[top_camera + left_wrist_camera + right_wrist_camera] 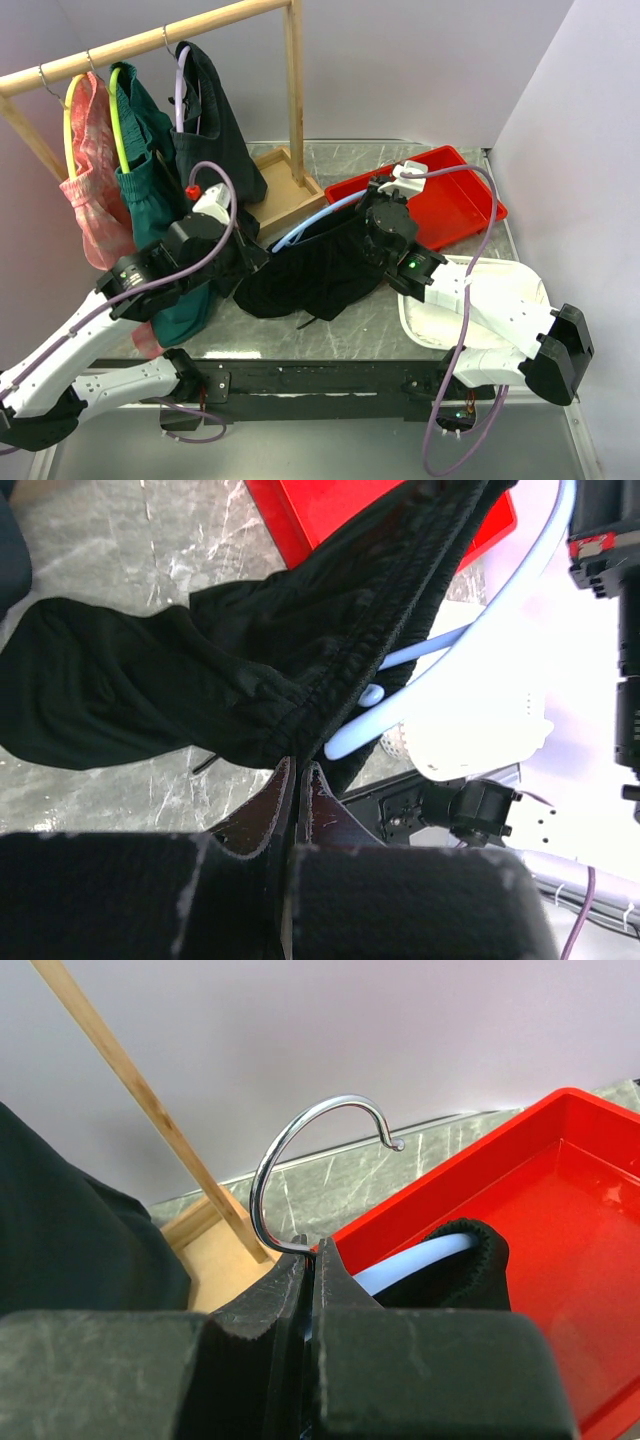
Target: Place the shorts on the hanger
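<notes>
**Holding black soft-fabric shorts (320, 268) and thin light blue hanger (312, 222) between both arms**

L gripper (296, 768): I see its jaws pinched tight on the gathered elastic waistband of the shorts, no gap btwn the fingers. On the top cam it sits at the left end of the garment, in front of the rack.

R gripper (311, 1256): jaws closed hard on the hanger, right at the base of its small metal hook (300, 1160). The hook stands upright above the fingers.

Shorts hang mid-table btwn the two grippers, waistband side up, legs sagging toward the grey marbled tabletop (340, 160). I can't tell whether the legs rest on it. The thin drawstring (312, 320) trails out at the near edge.

Hanger vs. shorts: in the L wrist view the blue bar comes out from beneath the waistband. In the R wrist view a fold of black fabric wraps over the pale bar just beside the fingers. The top cam shows a bare blue stretch arcing along the far edge of the shorts.

Around them:
- A shallow red plastic tray (455, 205) lies just behind the R gripper.
- A white tray (505, 290) sits under the R arm.
- A wooden rack (150, 40) at far left carries pink checked shorts (90, 200), dark green shorts (145, 150) and one more dark garment (215, 130).
</notes>
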